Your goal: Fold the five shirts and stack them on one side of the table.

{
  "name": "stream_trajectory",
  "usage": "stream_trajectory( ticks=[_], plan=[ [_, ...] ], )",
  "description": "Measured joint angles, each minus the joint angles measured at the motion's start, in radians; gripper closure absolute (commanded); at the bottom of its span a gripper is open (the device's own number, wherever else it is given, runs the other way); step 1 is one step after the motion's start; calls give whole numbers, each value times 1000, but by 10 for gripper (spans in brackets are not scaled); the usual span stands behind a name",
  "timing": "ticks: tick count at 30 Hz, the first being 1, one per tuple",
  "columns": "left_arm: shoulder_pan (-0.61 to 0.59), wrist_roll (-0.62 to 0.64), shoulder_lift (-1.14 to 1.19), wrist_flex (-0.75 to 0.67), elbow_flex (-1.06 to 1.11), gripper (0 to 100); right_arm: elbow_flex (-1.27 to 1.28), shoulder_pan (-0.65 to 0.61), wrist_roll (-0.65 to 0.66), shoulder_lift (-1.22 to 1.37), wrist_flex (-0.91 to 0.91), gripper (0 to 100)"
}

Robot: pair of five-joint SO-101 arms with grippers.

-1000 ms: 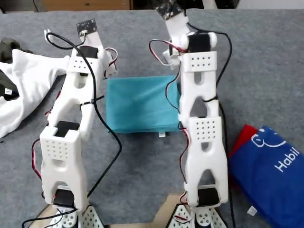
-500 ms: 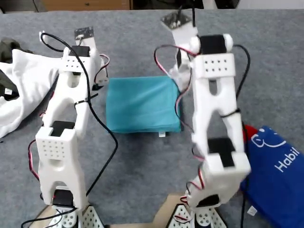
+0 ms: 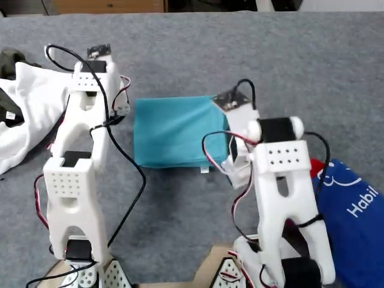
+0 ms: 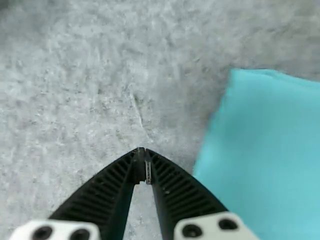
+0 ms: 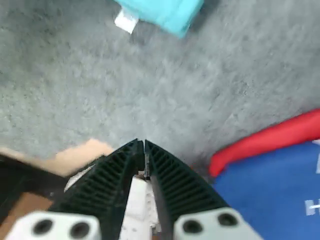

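**Teal shirt folded mid-table; both grippers closed on nothing**

The folded teal fabric shirt lies as a flat rectangle in the middle of the grey felt-like table cover, between the two arms. I see a small white label poking out from its near edge.

On the robot's right, toward the front of the table, a blue shirt with white print lies on top of a red shirt. I can make out the red one as a strip along the blue one's edge. On the robot's left, a crumpled white shirt lies unfolded at the table's side, with a dark green garment just behind it.

Left gripper: the black ribbed fingers are pressed together and grip nothing. The tip is over bare cover just beside the teal shirt's side edge; I cannot tell whether it touches the cover.

Right gripper: the fingers are likewise pressed together and grip nothing. It is over bare cover near the table's front, between the teal shirt's corner and the red shirt.
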Motion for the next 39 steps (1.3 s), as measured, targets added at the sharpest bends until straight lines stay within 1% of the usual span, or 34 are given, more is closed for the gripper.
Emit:
stream_trajectory(
  ticks=[4, 7, 8, 9, 11, 14, 16, 21, 25, 28, 32, 34, 39],
  plan=[
    [-63, 0, 101, -58, -8, 982, 110, 0, -247, -2, -195, 976],
    [-78, -5, 132, -64, -48, 982, 161, -38, -416, -2, -390, 973],
    [-78, -5, 137, -60, -60, 982, 175, -61, -462, -2, -457, 956],
    [-78, -5, 138, -58, -69, 982, 187, -86, -503, -2, -520, 925],
    [-78, -5, 144, -58, -78, 982, 193, -135, -583, 9, -629, 829],
    [-78, -8, 144, -58, -78, 982, 195, -187, -694, 72, -744, 691],
    [-78, -11, 144, -58, -78, 982, 195, -203, -755, 129, -787, 664],
    [-78, -11, 144, -58, -80, 982, 130, -215, -936, 290, -804, 664],
    [-78, -11, 144, -58, -80, 982, -11, -215, -1062, 400, -755, 663],
    [-78, -11, 144, -58, -80, 982, -107, -215, -1131, 485, -733, 663],
    [-78, -11, 144, -58, -80, 982, -181, -215, -1186, 605, -727, 663],
    [-78, -11, 144, -58, -80, 982, -213, -215, -1194, 632, -701, 663],
    [-78, -11, 144, -58, -80, 982, -318, -215, -1195, 637, -529, 663]
  ],
)
